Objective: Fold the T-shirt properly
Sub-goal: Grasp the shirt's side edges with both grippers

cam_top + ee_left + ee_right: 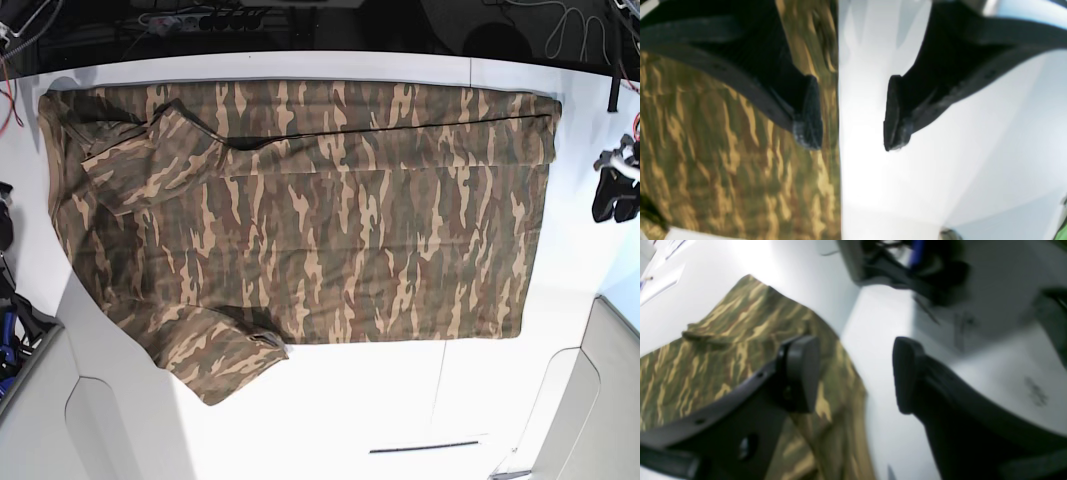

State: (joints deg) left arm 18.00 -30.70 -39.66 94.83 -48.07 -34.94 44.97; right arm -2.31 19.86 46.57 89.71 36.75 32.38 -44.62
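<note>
The left pincer (853, 113) stands open and empty, its two dark pads apart, straddling a straight edge of the T-shirt (300, 220): one pad is over the camouflage cloth, the other over the bare white table (940, 166). The right pincer (855, 373) is likewise open and holds nothing; one finger hangs over the shirt's cloth and the other over the table just beside the shirt's border.

Seen from the base view, the T-shirt lies spread nearly flat on the table, collar end toward that view's left and hem toward its right. The sleeve (215, 355) nearer the camera sticks out from the body, while the far long side appears already turned in along a seam-like line (400, 127). Only a small part of the left arm (615, 195) shows, just off the shirt's hem edge.

The shirt looks light, thin and limp, so it should drape and wrinkle rather than hold shape, and may drag across the smooth table. A sound hold is probably a pinch at the hem corners or sleeve edges, catching every layer, lifting low to keep the fold straight.
</note>
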